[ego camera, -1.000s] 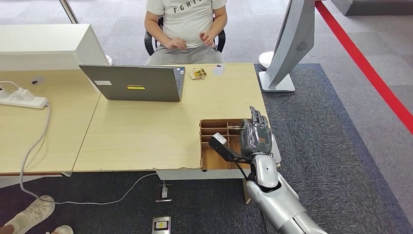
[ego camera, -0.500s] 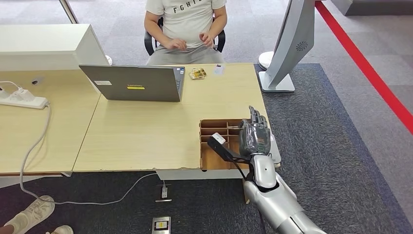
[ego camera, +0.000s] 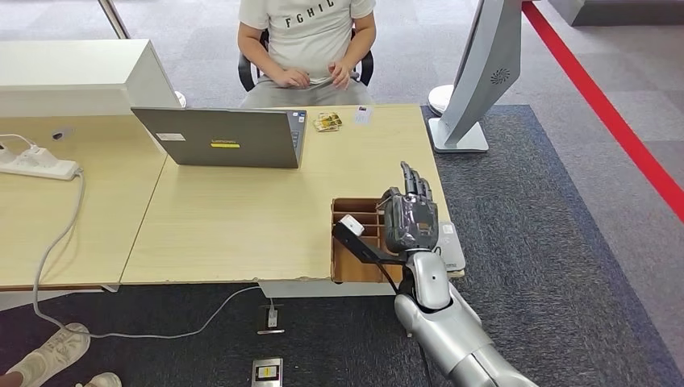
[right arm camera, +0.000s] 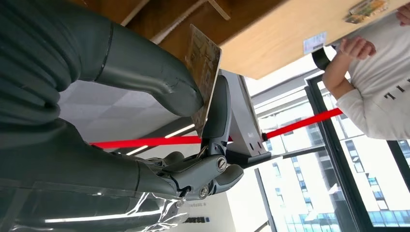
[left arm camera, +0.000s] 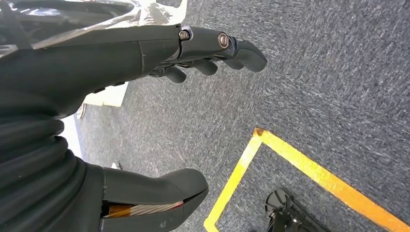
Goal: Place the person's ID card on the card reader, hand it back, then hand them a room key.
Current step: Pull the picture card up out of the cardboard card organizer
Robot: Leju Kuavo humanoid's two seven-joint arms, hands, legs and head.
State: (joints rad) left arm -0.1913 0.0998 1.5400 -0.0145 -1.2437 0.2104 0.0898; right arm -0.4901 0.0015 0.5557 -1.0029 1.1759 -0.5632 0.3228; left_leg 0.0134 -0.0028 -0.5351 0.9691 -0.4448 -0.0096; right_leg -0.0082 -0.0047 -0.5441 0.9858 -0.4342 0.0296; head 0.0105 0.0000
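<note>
Two wooden tables side by side span the head view, a grey laptop (ego camera: 222, 137) on one and a person (ego camera: 306, 40) seated behind. Brown divided box (ego camera: 355, 242) sits at the laptop table's near right corner. Right hand (ego camera: 410, 216) hovers over that box, thumb and a finger pinching a room key card (right arm camera: 203, 72). Left hand (left arm camera: 121, 111) hangs over carpet, fingers spread, holding nothing.
</note>
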